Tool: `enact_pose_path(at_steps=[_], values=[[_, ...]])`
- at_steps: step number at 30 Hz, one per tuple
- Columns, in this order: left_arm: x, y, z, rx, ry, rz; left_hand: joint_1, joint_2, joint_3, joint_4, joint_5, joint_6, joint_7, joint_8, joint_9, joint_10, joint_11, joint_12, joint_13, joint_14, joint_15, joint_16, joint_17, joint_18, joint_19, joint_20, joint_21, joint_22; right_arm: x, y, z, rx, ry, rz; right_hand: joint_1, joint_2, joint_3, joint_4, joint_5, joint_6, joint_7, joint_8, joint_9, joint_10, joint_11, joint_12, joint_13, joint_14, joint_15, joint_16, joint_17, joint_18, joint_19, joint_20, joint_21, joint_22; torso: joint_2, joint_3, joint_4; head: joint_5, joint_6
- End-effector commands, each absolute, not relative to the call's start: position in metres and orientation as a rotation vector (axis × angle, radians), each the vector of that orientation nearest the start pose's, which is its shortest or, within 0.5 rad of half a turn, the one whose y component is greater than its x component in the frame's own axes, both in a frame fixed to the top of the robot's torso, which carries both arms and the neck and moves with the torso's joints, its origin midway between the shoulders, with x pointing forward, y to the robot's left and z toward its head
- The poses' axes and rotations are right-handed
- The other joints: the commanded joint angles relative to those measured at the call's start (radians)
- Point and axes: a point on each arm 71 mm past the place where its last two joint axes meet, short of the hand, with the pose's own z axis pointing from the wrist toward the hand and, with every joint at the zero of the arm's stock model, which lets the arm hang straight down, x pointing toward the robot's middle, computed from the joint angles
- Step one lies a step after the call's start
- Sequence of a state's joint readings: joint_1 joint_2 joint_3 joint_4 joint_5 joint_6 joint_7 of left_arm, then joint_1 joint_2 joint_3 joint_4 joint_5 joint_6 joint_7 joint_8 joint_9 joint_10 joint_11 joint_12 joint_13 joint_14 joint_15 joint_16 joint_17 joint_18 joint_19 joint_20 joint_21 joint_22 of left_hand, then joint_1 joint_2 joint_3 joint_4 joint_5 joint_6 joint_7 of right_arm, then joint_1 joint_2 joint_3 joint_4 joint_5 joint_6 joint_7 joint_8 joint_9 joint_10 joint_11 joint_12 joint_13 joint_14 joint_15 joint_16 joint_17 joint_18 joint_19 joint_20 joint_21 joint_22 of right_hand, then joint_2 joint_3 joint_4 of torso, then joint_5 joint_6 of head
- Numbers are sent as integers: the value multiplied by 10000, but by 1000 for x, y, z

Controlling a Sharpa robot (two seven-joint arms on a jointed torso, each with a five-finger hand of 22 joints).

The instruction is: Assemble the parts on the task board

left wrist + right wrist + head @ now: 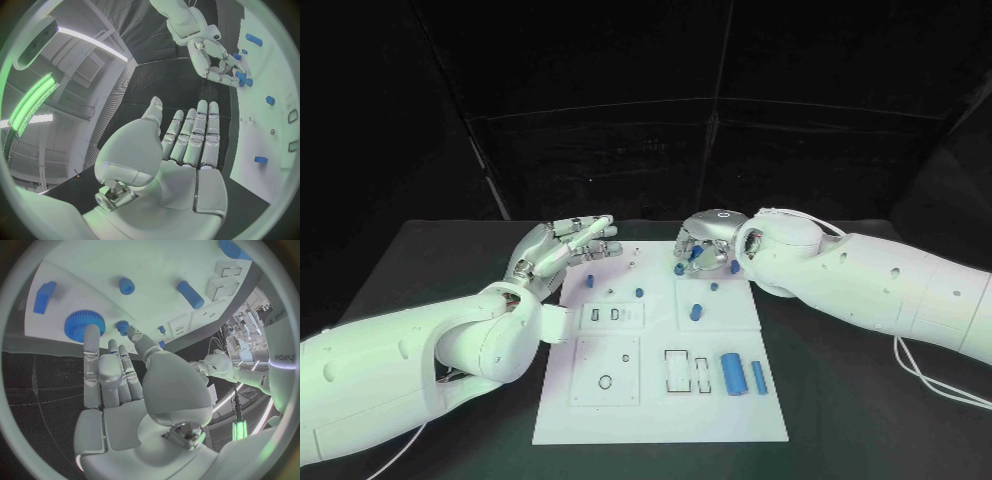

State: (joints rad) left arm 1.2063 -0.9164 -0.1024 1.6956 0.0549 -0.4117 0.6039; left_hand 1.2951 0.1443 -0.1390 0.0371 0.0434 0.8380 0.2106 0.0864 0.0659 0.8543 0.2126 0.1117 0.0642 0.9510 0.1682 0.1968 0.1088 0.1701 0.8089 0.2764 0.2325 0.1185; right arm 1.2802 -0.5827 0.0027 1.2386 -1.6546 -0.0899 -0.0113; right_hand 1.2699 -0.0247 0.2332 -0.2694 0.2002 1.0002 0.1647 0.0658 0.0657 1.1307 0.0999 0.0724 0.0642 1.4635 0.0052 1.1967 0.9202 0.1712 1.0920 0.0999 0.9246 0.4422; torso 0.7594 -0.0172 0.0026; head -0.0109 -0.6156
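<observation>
overhead, left hand (564,245) flat, fingers apart, empty; right hand (708,248) fingertips down at a blue gear (80,325), grip unclear

The task board (661,410) is a white rectangular plate lying flat at the middle of the desk, with recessed cut-outs across its near half. Two blue cylinders (733,374) lie side by side near its right edge. A blue peg (697,313) lies toward its centre. Small blue parts (604,281) lie scattered over its far half, and a blue toothed gear (79,325) lies flat near its far edge.
</observation>
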Motion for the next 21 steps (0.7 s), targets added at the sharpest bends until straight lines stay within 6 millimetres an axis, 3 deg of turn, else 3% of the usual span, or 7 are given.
enact_pose_path(at_steps=[1,4,7,10,21], values=[[450,202,-171,-10609,12710,-16565,-21,88,50,-22,42,61,494,3,11,83,18,37,12,60,5,62,2,118,77,11,25,-14,544,-136,-156,-5080,16937,5555,-110,47,57,18,-31,-105,2,-13,9,-65,7,9,3,375,53,149,169,126,28,36,94,33,32,7,11,24,7],[449,202,-170,-10591,12673,-16565,-14,97,60,-31,42,135,491,11,17,104,14,46,11,74,0,63,-1,118,98,7,22,-20,544,-134,-156,-5112,16986,5601,-119,92,94,37,-21,-106,7,-10,10,-44,5,20,6,366,52,259,276,128,32,45,154,63,50,12,3,92,44],[449,202,-170,-10585,12659,-16562,-12,99,61,-32,42,143,491,12,17,107,13,47,11,76,-1,63,-2,119,100,6,21,-20,545,-133,-157,-5123,17041,5604,-126,119,122,49,-16,-101,8,-8,11,-22,3,29,8,361,47,331,352,128,34,53,192,81,65,6,25,12,26],[448,202,-170,-10586,12655,-16559,-12,99,61,-32,42,143,491,12,17,107,13,47,11,76,-1,63,-2,119,100,6,21,-20,546,-133,-157,-5130,17091,5605,-139,168,170,72,-11,-61,16,9,18,15,1,41,9,346,46,404,411,130,29,60,241,106,96,-3,25,18,41],[448,202,-169,-10577,12659,-16572,-6,104,69,-39,42,151,488,12,17,118,10,51,10,86,-4,64,-4,119,113,3,19,-24,550,-130,-160,-5154,17309,5527,-153,330,435,126,-125,151,38,45,32,150,-6,59,3,300,42,655,635,133,-17,78,404,188,149,8,25,31,-66]])
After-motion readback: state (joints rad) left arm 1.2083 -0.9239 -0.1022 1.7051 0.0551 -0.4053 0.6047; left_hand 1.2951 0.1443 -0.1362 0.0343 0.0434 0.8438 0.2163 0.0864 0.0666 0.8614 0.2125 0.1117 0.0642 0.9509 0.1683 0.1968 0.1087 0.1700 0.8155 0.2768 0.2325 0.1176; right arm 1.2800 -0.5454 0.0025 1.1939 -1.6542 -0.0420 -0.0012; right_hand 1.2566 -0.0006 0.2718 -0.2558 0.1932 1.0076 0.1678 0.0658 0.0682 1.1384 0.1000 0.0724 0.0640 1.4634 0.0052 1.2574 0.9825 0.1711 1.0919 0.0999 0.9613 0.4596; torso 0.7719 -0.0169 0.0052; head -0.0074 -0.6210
